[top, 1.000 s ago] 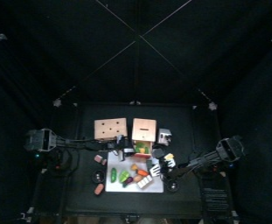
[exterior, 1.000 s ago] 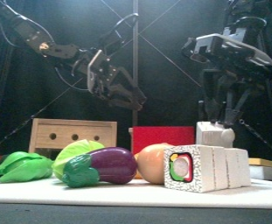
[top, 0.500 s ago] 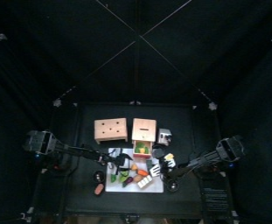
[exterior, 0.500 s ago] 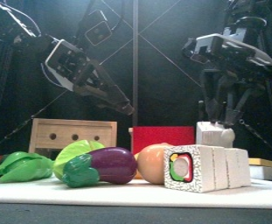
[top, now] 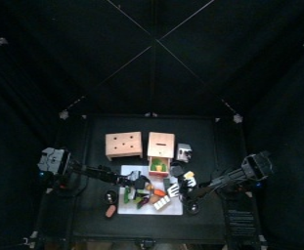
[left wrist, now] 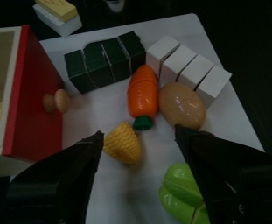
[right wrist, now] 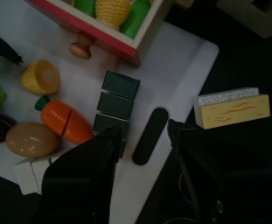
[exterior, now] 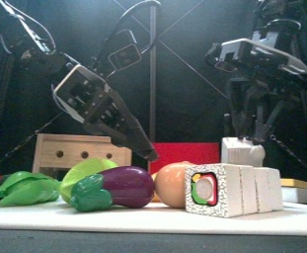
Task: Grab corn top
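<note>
Two wide-parted jaws of the left gripper (left wrist: 136,162) hang empty above the yellow corn top (left wrist: 124,142), which lies on the white mat (left wrist: 237,52) beside the carrot (left wrist: 144,90), apparently lined up for grabbing it.

left arm (exterior: 97,99): swung in, lowered over food | fingers: slightly wider
</note>
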{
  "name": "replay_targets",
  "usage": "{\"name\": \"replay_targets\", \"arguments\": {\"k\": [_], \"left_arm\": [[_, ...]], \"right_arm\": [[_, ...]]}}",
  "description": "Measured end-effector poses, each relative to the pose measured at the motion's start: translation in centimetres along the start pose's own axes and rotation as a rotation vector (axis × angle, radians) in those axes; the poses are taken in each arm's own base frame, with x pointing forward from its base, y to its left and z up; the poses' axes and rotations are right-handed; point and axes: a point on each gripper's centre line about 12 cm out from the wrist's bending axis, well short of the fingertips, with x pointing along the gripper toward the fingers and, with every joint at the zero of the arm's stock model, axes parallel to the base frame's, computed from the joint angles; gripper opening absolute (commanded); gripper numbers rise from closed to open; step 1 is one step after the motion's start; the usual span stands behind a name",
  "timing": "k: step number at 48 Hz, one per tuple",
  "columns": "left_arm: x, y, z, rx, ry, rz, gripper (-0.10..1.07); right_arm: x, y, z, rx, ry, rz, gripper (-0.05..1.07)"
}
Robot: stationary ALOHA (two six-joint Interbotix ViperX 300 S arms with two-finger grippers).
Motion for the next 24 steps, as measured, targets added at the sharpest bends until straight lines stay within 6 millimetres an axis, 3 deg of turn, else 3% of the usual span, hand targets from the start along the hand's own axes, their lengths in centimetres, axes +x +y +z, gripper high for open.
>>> {"name": "replay_targets", "arguments": {"k": [24], "left_arm": [[2.0, 0.3, -1.2, -0.034, 0.111, 0.008, 0.98]], "right_arm": [[0.4, 0.5, -0.2, -0.003, 0.009, 0.025, 0.82]]}}
